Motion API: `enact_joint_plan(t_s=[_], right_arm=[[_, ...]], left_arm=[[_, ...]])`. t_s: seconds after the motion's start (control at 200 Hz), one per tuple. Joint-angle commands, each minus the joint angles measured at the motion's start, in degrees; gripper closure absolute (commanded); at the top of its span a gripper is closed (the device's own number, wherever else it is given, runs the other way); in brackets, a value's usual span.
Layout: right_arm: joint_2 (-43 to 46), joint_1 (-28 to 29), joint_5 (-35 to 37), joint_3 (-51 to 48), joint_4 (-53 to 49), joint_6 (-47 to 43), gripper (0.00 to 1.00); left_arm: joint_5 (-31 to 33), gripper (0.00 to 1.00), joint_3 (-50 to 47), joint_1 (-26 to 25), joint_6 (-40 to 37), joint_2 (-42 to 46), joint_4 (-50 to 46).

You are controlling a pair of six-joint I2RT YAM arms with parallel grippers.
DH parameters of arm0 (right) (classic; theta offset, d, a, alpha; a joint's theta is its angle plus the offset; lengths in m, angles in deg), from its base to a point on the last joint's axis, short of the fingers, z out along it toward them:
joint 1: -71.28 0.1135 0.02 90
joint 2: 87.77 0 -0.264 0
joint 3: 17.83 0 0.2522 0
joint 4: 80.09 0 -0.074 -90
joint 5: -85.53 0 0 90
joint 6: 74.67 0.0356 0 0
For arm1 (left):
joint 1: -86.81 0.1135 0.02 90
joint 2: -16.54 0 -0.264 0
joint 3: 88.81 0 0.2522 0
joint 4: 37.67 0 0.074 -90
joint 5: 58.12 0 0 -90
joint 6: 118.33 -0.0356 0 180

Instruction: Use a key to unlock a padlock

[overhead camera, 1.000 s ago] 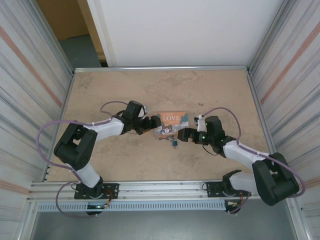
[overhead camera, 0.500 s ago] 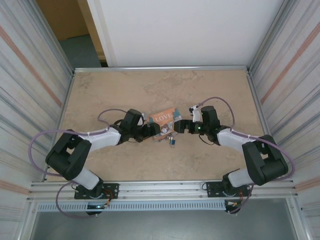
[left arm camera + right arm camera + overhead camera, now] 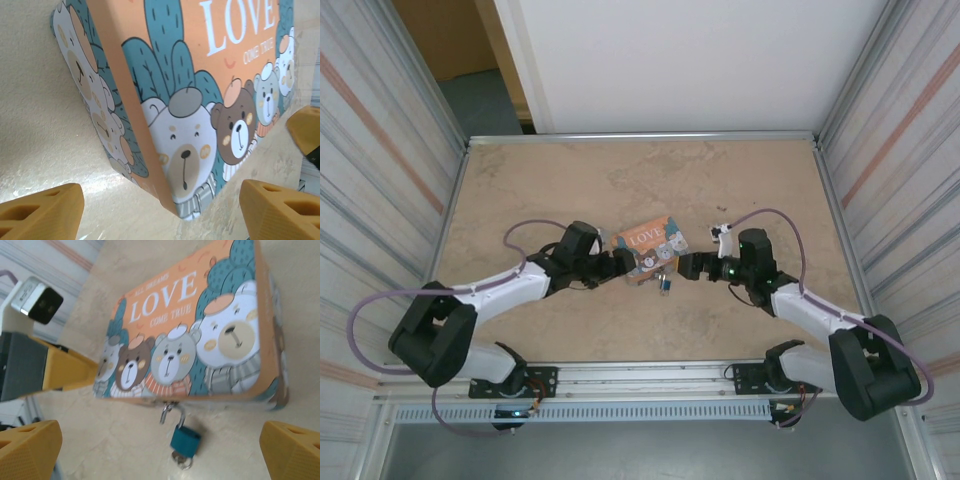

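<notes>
While the top view rolled, the left gripper point(image 3: 620, 263) and right gripper point(image 3: 686, 268) faced each other across the tin point(image 3: 646, 239), with the padlock point(image 3: 665, 285) just ahead of the right jaws. On the left wrist, the jaws stood spread, the tin's corner between them. On the right wrist they were spread too. The padlock hung from the tin's hasp, centred ahead, and the key point(image 3: 182, 460) seemingly sat at its lower end. It looked like the approach: next came taking the open padlock off the hasp.

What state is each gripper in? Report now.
Left gripper: open, empty, fingers either side of a corner of the tin.
Right gripper: open, empty, facing the padlock.
</notes>
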Motion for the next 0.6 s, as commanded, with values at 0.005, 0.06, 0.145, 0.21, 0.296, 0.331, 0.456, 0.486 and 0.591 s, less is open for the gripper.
enact_joint_plan(t_s=[0.005, 0.06, 0.145, 0.21, 0.296, 0.331, 0.456, 0.486, 0.591], right_arm=[[1.9, 1.6, -2.8, -1.6, 1.0, 3.9, 0.02], [1.8, 2.6, -1.5, -2.3, 1.3, 4.0, 0.04], [0.5, 3.6, -0.2, -3.2, 3.8, 5.7, 0.07], [-1.3, 4.1, 0.2, -3.3, 6.2, 7.0, 0.11], [-3.6, 5.3, 1.8, -2.8, 8.2, 7.2, 0.14], [-4.7, 5.9, 2.5, -2.5, 8.7, 7.1, 0.14], [-9.1, 7.7, 4.0, -0.8, 10.0, 6.1, 0.17], [-10.2, 8.0, 4.2, -0.4, 10.3, 5.8, 0.18], [-13.9, 8.6, 4.6, 0.3, 12.8, 5.1, 0.23]], left_arm=[[0.7, 0.23, 2.5, -0.3, -0.9, 2.4, -2.7], [-0.5, 0.29, 3.8, -0.3, -1.7, 2.5, -3.0], [-2.3, 0.39, 6.4, -0.4, -2.9, 2.1, -3.8], [-2.8, 0.47, 8.0, -0.5, -3.6, 1.7, -4.2], [-3.4, 0.54, 9.9, -0.8, -4.4, 0.2, -4.3], [-3.7, 0.57, 10.7, -0.8, -4.7, -0.8, -4.3], [-5.0, 0.65, 13.7, -0.8, -5.8, -5.3, -4.3], [-5.0, 0.66, 14.2, -0.8, -6.0, -6.4, -4.0], [-4.9, 0.71, 15.1, -0.5, -5.9, -9.6, -2.5]])
